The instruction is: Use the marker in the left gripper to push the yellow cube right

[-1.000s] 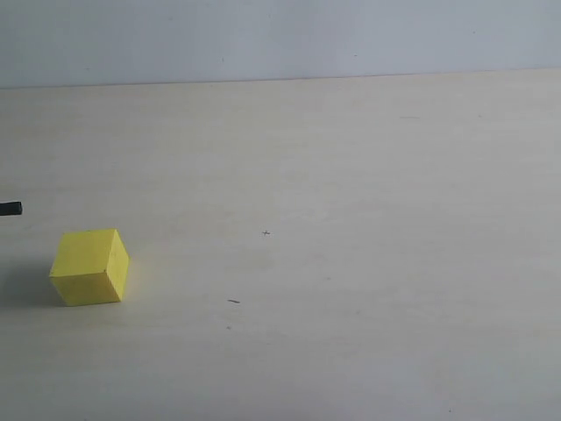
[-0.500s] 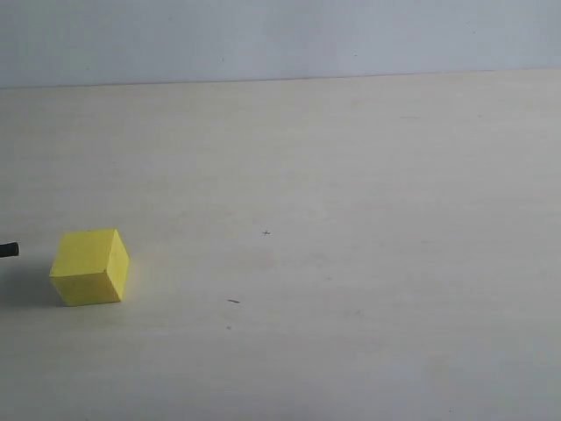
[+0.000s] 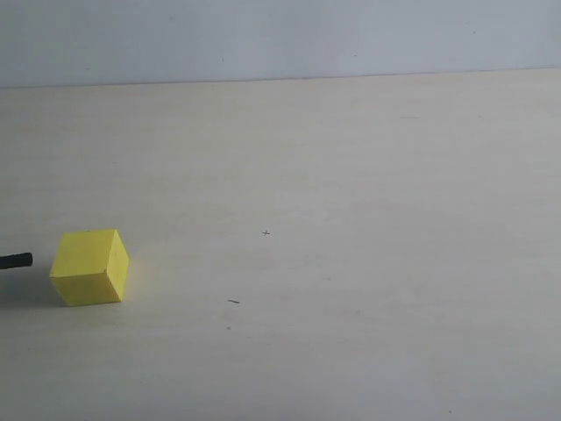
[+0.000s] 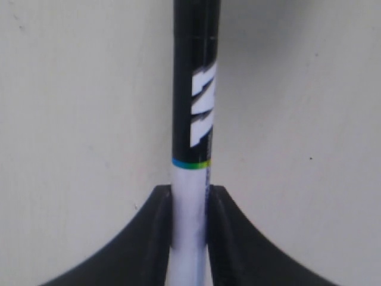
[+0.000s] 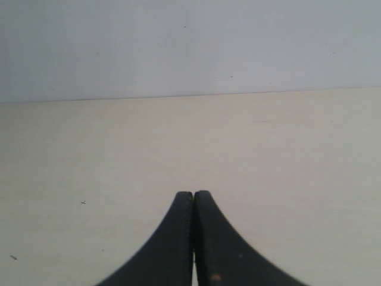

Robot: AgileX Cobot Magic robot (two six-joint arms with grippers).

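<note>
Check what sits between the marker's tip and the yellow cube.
Nothing: only a narrow strip of bare table separates the marker and the yellow cube, in the exterior view.

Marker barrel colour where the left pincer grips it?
The marker is white at the left pincer, black with white lettering beyond. Best in left wrist view.

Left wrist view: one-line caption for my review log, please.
Left pincer clamps the marker by its white barrel, its black lettered end pointing out over the pale table.
</note>
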